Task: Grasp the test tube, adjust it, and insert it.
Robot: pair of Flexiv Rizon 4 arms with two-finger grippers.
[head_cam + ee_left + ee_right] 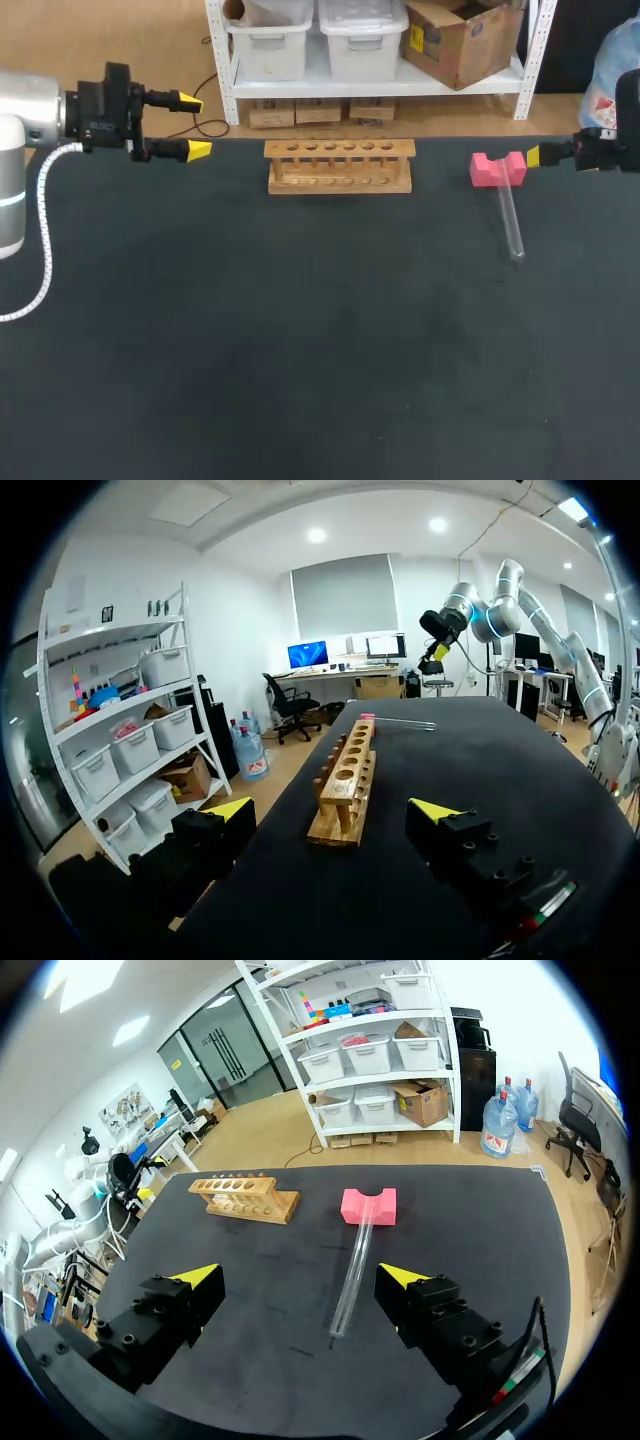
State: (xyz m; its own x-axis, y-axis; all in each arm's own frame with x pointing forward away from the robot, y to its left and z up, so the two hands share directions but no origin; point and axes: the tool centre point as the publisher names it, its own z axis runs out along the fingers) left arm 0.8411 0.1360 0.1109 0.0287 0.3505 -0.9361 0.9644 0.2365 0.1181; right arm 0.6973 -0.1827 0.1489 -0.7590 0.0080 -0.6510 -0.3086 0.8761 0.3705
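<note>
Your test tube [509, 220] lies at the far right, one end propped in the pink block [497, 168], probably so fingers can close round it. Your right gripper [298, 1276] faces it, spread wide and empty. Your left gripper [194, 126], equally wide, sits left of the wooden rack [339, 166].

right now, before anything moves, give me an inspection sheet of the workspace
surface: dark table, flat
job's things: test tube lying down, one end in the notch of the pink block; wooden rack upright, holes look empty
clutter: nothing seen
grippers: left gripper open, empty, beside the rack; right gripper open, empty, tube ahead of it
cables: white coiled cable along the left arm
surroundings: nothing seen reaching over the table
</note>
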